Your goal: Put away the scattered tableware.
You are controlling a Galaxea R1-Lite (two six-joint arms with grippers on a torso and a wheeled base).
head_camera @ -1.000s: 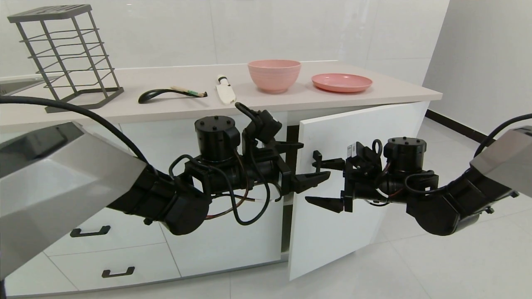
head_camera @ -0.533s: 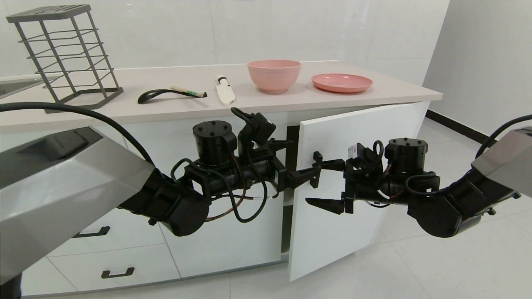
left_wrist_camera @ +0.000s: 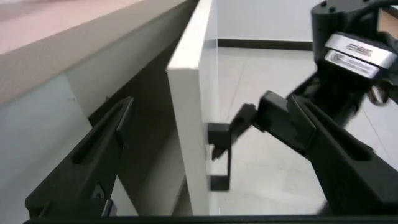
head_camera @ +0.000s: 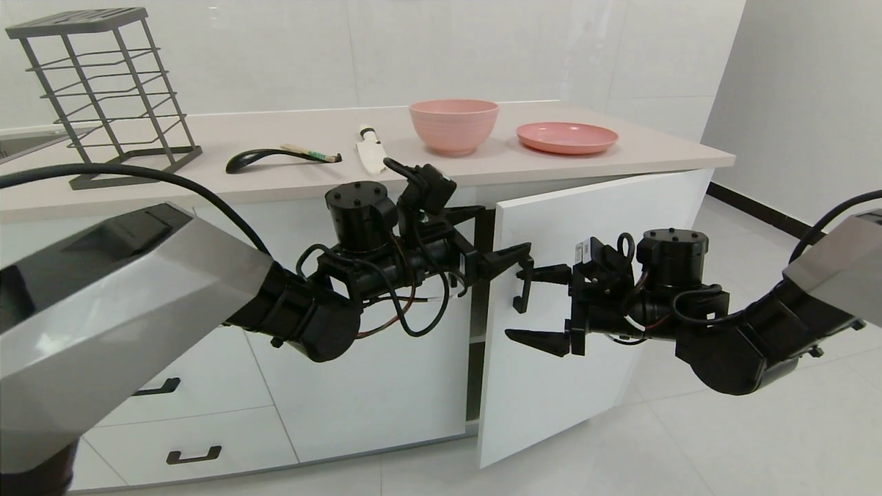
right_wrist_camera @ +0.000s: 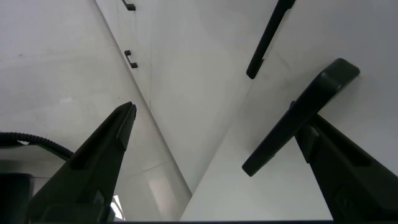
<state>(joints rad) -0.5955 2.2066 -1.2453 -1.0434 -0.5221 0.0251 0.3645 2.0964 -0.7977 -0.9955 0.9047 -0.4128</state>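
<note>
Jaws of your left gripper (head_camera: 500, 235) stand apart, straddling the white cabinet door (head_camera: 606, 227) edge; your right gripper (head_camera: 518, 304) jaws gape beside it.

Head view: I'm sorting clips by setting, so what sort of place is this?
Probably a kitchen: a counter holds a pink bowl and a pink plate, and below it a white cabinet door stands open beside drawers.

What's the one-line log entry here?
door: partly open | left hand: open, straddling door edge | right hand: open, by handle | bowl, plate: on counter
</note>
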